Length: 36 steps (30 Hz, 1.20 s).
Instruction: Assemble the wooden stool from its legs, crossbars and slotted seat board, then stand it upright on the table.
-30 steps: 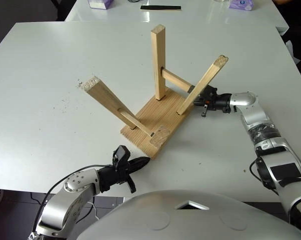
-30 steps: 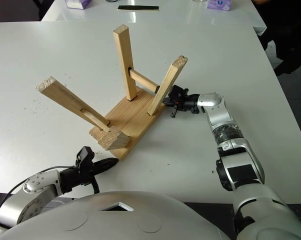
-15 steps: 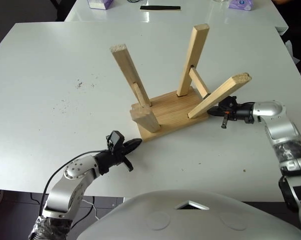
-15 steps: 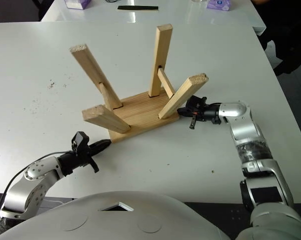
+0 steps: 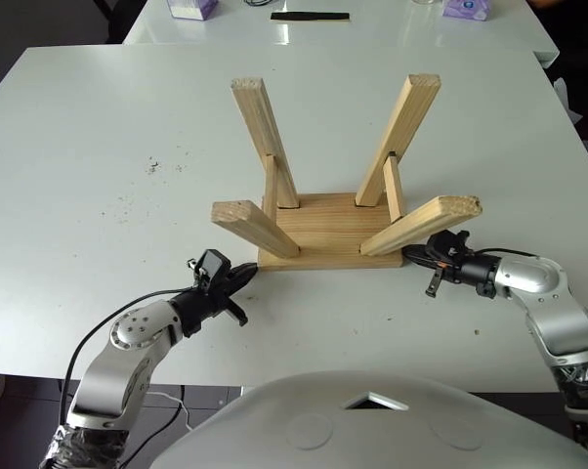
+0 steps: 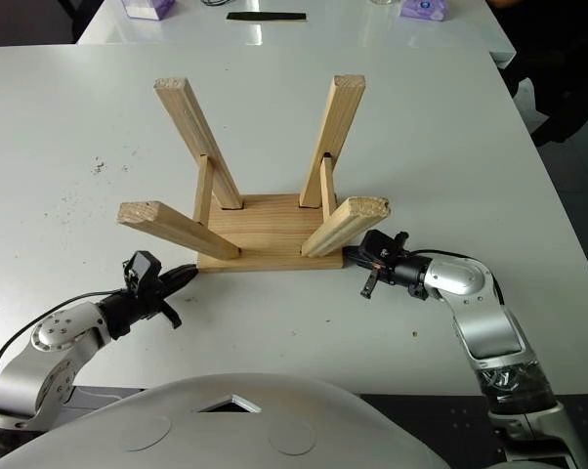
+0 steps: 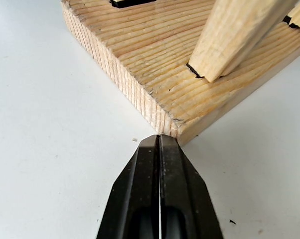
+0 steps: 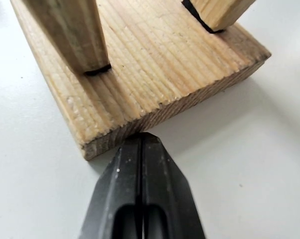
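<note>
Both jaws are seen shut tight, nothing held. L gripper (image 7: 159, 142) is set at the near-left corner of the board (image 5: 331, 233), R gripper (image 8: 141, 139) at its near-right edge. Board is laid flat mid-table (image 5: 89, 137), 4 legs (image 5: 262, 127) splayed upward.

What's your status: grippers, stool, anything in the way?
Left gripper shut, tip at stool's near left corner. Right gripper shut, tip at its near right edge. Stool upside down, legs up. Crumbs on table, well clear.
</note>
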Each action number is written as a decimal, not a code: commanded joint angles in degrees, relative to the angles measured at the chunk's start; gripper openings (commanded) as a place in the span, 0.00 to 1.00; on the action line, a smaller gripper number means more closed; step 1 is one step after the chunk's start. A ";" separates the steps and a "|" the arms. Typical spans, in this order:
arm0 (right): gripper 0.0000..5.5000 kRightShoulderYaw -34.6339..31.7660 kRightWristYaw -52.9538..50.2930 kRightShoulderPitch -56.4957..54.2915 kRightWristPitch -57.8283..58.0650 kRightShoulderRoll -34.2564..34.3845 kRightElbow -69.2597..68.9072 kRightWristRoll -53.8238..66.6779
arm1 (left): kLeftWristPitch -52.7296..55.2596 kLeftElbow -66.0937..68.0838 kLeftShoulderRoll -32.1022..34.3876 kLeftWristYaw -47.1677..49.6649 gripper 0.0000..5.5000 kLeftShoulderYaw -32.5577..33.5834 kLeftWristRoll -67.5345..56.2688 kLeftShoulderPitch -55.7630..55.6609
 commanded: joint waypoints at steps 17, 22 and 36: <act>0.00 -0.95 5.11 -0.42 -2.54 -5.05 2.12 2.62 | -0.70 7.07 3.17 -4.71 0.00 1.35 1.45 -2.28; 0.00 0.24 5.38 -1.20 -2.23 -4.30 1.26 2.96 | -1.15 7.70 2.83 -4.91 0.00 -0.43 2.23 -4.32; 0.00 2.95 6.48 -1.40 -1.68 -3.40 -1.67 4.21 | -0.36 1.92 3.05 -7.12 0.00 -1.63 -0.15 -4.58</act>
